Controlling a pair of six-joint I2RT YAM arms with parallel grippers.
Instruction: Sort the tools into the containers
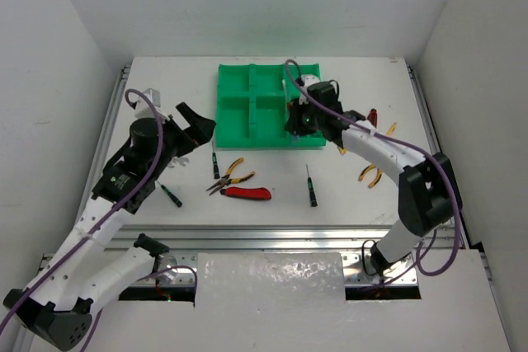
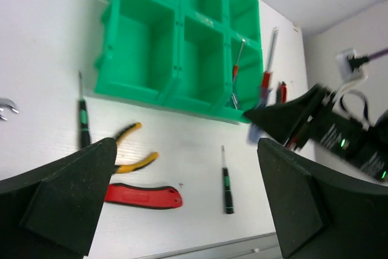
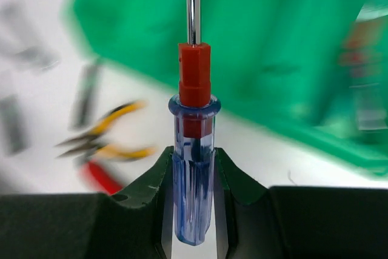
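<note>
My right gripper is shut on a screwdriver with a clear blue handle and a red collar, its shaft pointing away from the wrist. In the top view this gripper hovers at the green tray's front right compartment. Left of the tray, my left gripper stands wide open and holds nothing; its wrist view shows the wide gap. Below it on the table lie yellow pliers, a red utility knife and a green-banded screwdriver. A red-handled screwdriver rests in the tray's front right compartment.
Another screwdriver lies near the tray's front left corner and one more lies by the left arm. A silver wrench is at the far left. More yellow pliers and a red tool lie right of the tray.
</note>
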